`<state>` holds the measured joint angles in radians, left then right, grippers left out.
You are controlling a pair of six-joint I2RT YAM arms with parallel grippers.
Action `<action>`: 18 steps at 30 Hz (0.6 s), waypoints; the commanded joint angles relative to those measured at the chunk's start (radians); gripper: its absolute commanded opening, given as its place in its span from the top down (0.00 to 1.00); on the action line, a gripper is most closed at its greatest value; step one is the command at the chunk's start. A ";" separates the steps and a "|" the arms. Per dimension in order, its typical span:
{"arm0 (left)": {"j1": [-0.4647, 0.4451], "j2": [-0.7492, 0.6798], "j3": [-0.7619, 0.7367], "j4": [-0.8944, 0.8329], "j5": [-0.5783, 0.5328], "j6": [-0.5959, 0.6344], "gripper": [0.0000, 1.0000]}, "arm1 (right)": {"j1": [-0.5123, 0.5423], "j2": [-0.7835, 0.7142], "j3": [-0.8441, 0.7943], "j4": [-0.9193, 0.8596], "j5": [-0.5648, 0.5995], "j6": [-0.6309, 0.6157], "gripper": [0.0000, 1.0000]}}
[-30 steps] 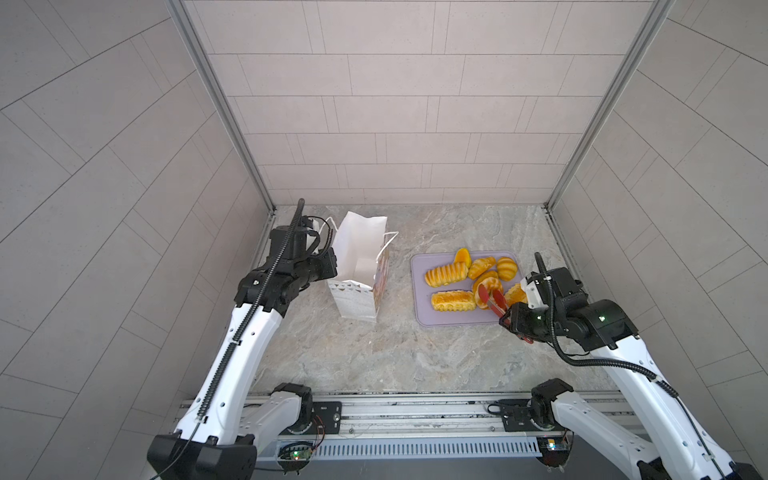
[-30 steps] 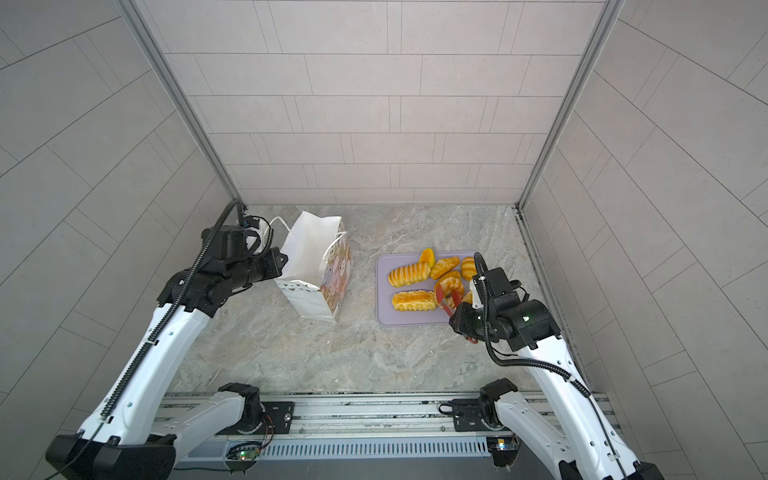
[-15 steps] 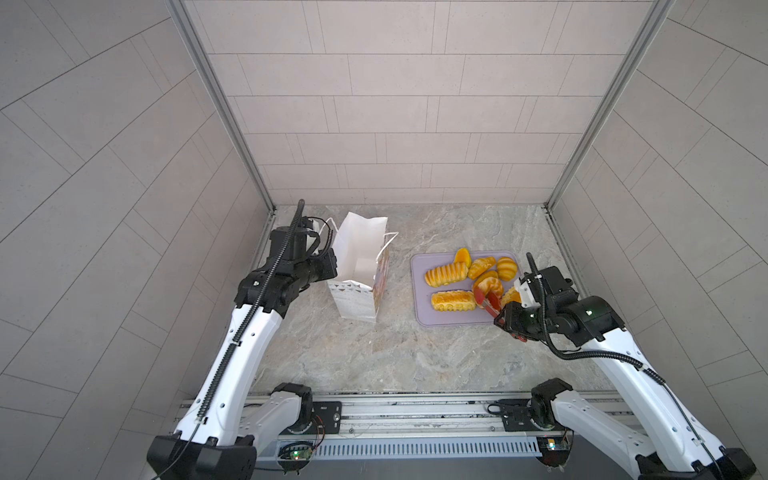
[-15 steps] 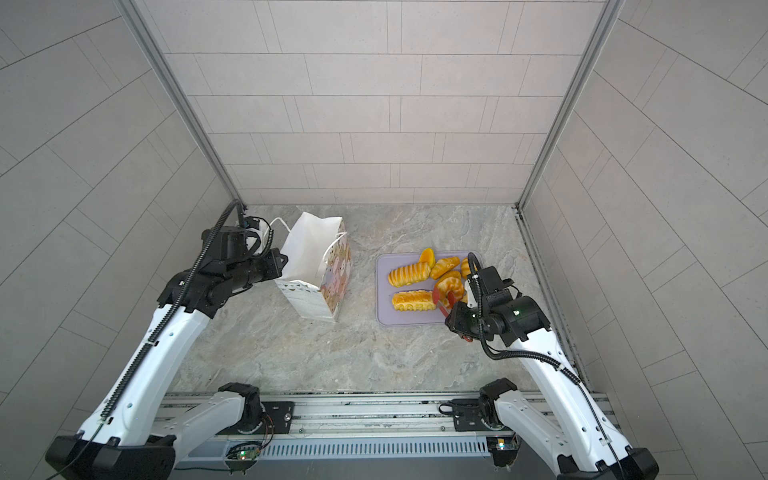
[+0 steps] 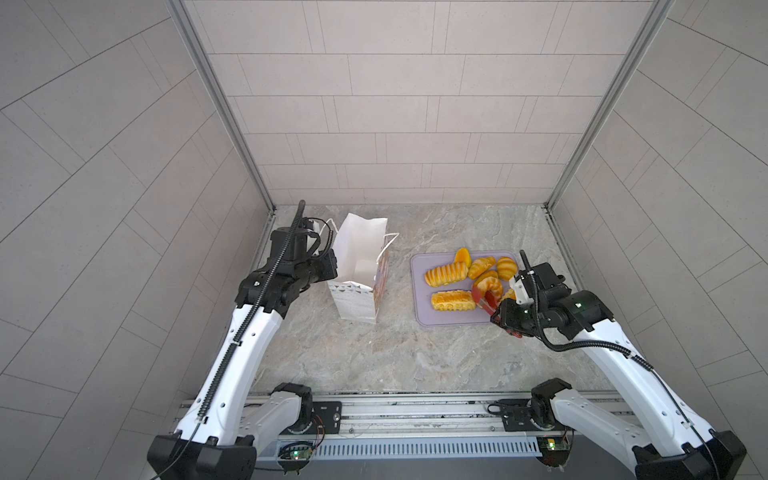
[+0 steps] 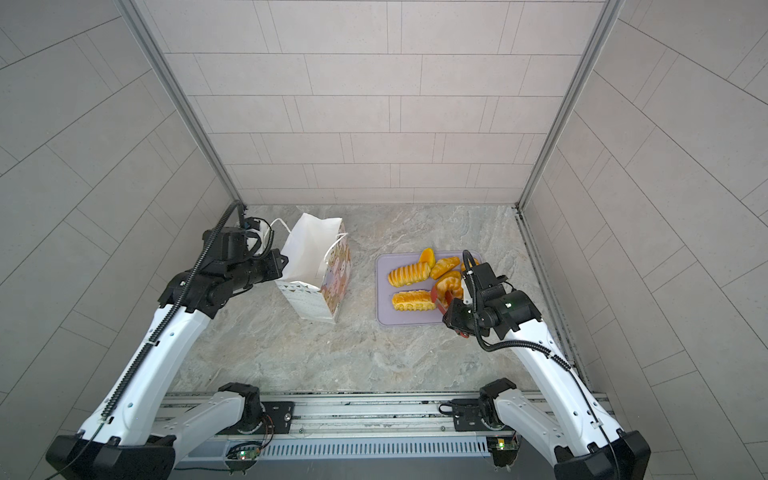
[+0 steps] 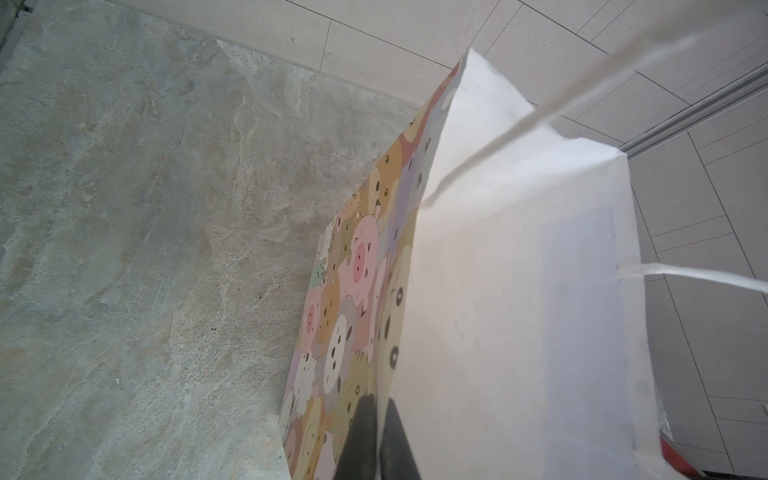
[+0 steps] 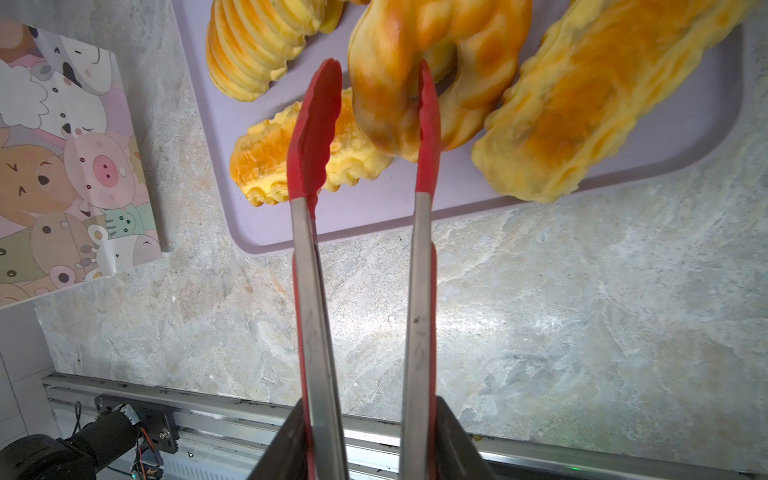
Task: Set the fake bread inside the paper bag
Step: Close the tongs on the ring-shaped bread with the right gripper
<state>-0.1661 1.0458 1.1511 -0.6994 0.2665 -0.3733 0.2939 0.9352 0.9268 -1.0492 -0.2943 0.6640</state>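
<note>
Compared with a second ago, the right arm has slid a little further over the near corner of the lilac tray (image 5: 419,266), bringing its red-tipped tongs (image 8: 307,270) onto the ring doughnut (image 8: 386,83). The left arm and the paper bag (image 5: 359,266) have not shifted. Two white robot arms work over a marbled table (image 5: 395,353). The right gripper (image 8: 368,438) is clamped on the tongs' metal handles, squeezing them partway. One red tip sits inside the doughnut's hole and its partner is just beside the outer rim, so the tongs straddle one side of the ring. Whether they already pinch it firmly cannot be told. The doughnut lies face up among the rest of the fake bread (image 5: 445,275), glossy golden loaves and buns, all on the tray. The left gripper (image 7: 380,440) is closed on the bag's wall on the side away from the tray, keeping the mouth open upward. The bag stands left of the tray, well apart from the doughnut. The coming move is probably a lift and a leftward carry by the right arm, the one nearer the bread.
</note>
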 commanded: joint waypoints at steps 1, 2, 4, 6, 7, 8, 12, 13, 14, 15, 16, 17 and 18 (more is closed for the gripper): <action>-0.005 -0.022 -0.010 0.031 -0.006 0.000 1.00 | 0.004 0.000 0.020 0.024 0.042 -0.013 0.58; -0.005 -0.021 -0.011 0.031 -0.007 0.000 1.00 | 0.004 0.002 0.020 0.023 0.051 -0.015 0.60; -0.004 -0.022 -0.013 0.031 -0.006 -0.001 1.00 | 0.004 0.001 0.024 0.026 0.058 -0.014 0.62; -0.006 -0.022 -0.013 0.031 -0.007 -0.001 1.00 | 0.004 0.002 0.025 0.026 0.057 -0.015 0.64; -0.005 -0.021 -0.013 0.031 -0.007 -0.001 1.00 | 0.004 -0.001 0.027 0.023 0.059 -0.014 0.65; -0.004 -0.020 -0.013 0.032 -0.007 -0.002 1.00 | 0.004 -0.005 0.031 0.020 0.061 -0.014 0.66; -0.005 -0.020 -0.009 0.032 -0.003 -0.010 1.00 | 0.004 -0.032 0.044 0.005 0.061 -0.012 0.68; -0.004 -0.020 -0.008 0.034 0.001 -0.013 1.00 | 0.004 -0.037 0.048 0.000 0.062 -0.012 0.69; -0.005 -0.018 -0.010 0.036 0.004 -0.017 1.00 | 0.004 -0.045 0.054 -0.008 0.061 -0.010 0.69; -0.005 -0.018 -0.008 0.038 0.008 -0.021 1.00 | 0.004 -0.052 0.062 -0.017 0.062 -0.010 0.70; -0.004 -0.019 -0.008 0.040 0.013 -0.025 1.00 | 0.004 -0.058 0.068 -0.025 0.062 -0.010 0.70; -0.005 -0.017 -0.007 0.042 0.018 -0.030 1.00 | 0.004 -0.066 0.077 -0.034 0.061 -0.012 0.70; -0.005 -0.017 -0.008 0.044 0.022 -0.035 1.00 | 0.004 -0.073 0.085 -0.043 0.061 -0.011 0.71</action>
<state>-0.1661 1.0431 1.1492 -0.6853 0.2722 -0.3904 0.2939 0.8974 0.9676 -1.0687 -0.2535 0.6529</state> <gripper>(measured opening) 0.053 0.305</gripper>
